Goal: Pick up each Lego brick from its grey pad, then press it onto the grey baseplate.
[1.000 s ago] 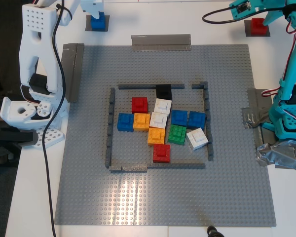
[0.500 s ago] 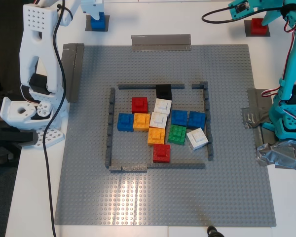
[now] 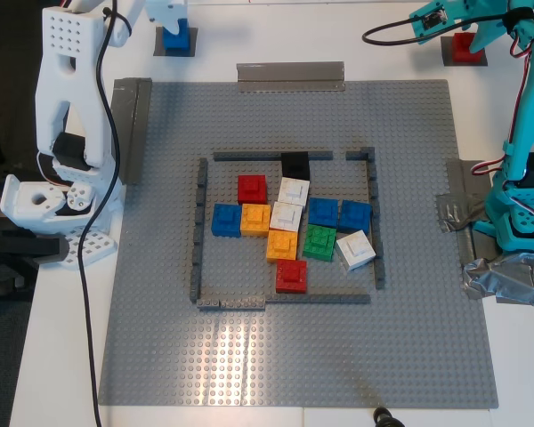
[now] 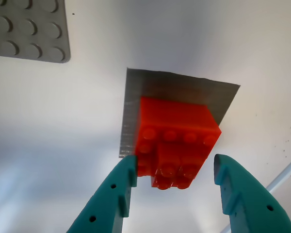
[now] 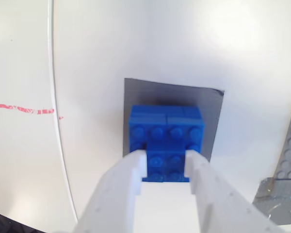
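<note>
Baseplate [image 3: 160,338] central; one pad [image 3: 175,49] bearing a brick [image 3: 177,37] behind its exterior view's left corner, another pad [image 3: 463,55] with brick [image 3: 466,44] behind its right corner.

first arm [image 3: 525,178] teal plastic, black cable; my first gripper [image 4: 172,187] teal fingers. second arm [image 3: 67,107] white, perforated shell, black cable; my second gripper [image 5: 166,187] white.

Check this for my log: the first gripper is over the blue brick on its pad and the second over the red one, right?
Swapped. The first wrist view shows my first gripper around the red brick; the second wrist view shows my second gripper at the blue brick.
</note>
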Robot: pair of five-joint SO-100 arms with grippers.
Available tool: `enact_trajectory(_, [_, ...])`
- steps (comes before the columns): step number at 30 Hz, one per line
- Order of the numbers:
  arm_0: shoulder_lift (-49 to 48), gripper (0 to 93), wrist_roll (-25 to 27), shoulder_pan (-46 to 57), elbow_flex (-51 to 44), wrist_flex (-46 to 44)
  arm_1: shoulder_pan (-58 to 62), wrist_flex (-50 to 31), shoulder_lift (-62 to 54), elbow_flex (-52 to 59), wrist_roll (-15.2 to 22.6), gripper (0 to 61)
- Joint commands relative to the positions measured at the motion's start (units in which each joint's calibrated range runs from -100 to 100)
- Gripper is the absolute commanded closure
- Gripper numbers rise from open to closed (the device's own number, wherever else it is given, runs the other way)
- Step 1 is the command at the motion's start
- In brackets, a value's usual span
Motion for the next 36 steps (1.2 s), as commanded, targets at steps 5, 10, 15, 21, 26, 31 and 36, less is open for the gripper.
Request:
enact_trajectory(5, [-1.0,83.2,-0.2,0.1,-1.7,0.3,4.2,3.4,-19.1,3.9,-3.2,61.2])
enact_trajectory(10, [-1.1,91.4,-0.2,0.2,-1.7,0.3,6.5,3.5,-28.3,13.2,-4.3,61.2])
enact_trajectory(15, [-1.2,92.7,-0.1,0.0,-1.7,0.3,9.5,6.4,-35.6,19.8,-5.9,61.2])
enact_trajectory(21, [-2.9,92.7,0.3,-0.2,-1.8,1.1,17.3,9.4,-46.6,31.2,-8.8,61.2])
enact_trajectory(26, [-8.3,92.7,0.3,-1.8,-2.2,6.6,25.6,12.7,-54.5,39.0,-10.9,61.2])
enact_trajectory(31, [-15.0,92.7,0.3,-4.8,-5.5,16.0,34.4,16.6,-59.2,44.9,-12.5,61.2])
enact_trajectory(36, [-22.3,92.7,0.4,-8.0,-6.8,18.5,42.7,17.1,-62.9,52.4,-14.0,61.2])
